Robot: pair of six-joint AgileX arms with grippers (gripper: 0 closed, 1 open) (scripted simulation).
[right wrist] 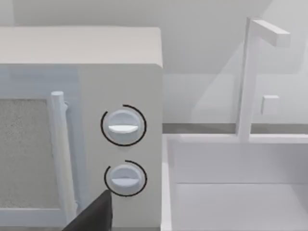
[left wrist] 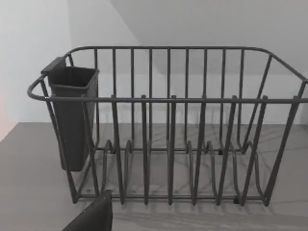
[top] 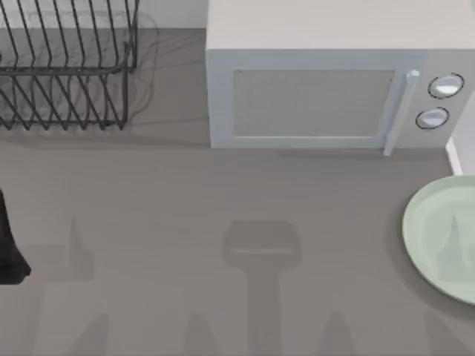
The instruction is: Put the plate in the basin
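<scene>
Dark at the left edge of the top view, my left arm [top: 10,248] sits parked, its wrist camera facing the rack [left wrist: 168,125]; whether its fingers are open, I cannot tell. Moving rightward, the microwave [top: 312,96] stands at the back. Further right the plate [top: 438,237] lies flat on the table, untouched, with the basin [right wrist: 231,187] just beside the microwave, so I judge the carry short. My right arm's grip I cannot tell either.
</scene>
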